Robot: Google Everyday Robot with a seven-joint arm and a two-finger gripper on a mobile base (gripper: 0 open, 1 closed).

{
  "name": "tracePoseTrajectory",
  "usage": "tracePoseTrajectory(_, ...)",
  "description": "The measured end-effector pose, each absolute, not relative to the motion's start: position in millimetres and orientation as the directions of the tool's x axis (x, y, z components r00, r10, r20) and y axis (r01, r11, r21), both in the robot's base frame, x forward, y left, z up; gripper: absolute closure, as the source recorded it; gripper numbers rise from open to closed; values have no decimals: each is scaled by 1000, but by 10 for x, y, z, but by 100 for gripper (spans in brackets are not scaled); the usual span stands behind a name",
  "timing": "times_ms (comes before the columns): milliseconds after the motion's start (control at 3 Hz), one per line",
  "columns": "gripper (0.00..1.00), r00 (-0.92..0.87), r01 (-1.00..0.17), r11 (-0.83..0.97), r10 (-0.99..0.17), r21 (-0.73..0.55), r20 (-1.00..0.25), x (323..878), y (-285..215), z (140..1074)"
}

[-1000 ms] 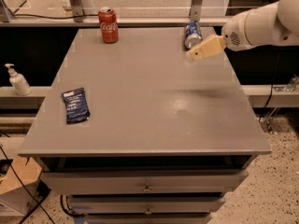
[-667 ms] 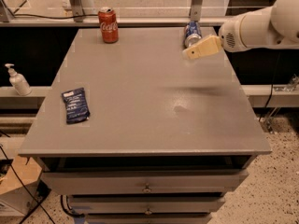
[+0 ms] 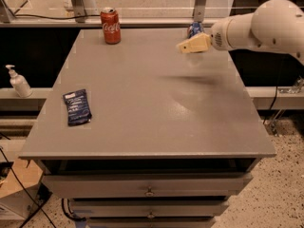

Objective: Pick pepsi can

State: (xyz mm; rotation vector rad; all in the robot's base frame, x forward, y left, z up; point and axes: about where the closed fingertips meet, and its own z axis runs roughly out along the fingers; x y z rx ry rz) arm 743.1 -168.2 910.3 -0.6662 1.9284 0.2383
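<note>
The pepsi can (image 3: 194, 30) is a small blue can lying on its side at the far right edge of the grey table (image 3: 142, 113). Only its upper part shows; the rest is hidden behind my gripper. My gripper (image 3: 189, 46), with tan fingers on a white arm, reaches in from the right. It hovers just in front of the can and slightly above the table top. It holds nothing that I can see.
A red Coca-Cola can (image 3: 110, 25) stands at the far left of the table. A flat dark blue packet (image 3: 77, 107) lies near the left edge. A soap dispenser (image 3: 19, 81) stands on a ledge to the left. Drawers sit below the table front.
My gripper and arm have moved slightly left, closer in front of the pepsi can. The can and the other objects have not moved.
</note>
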Motion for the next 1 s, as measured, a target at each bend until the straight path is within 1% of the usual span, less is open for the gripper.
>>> tracePoseTrajectory(667,0,-343,-528,843,-321,-101,-883,7977,-1670,8750)
tracePoseTrajectory(1000,0,-375,-492,868,-275,-61,-885,8222,-1772,8582)
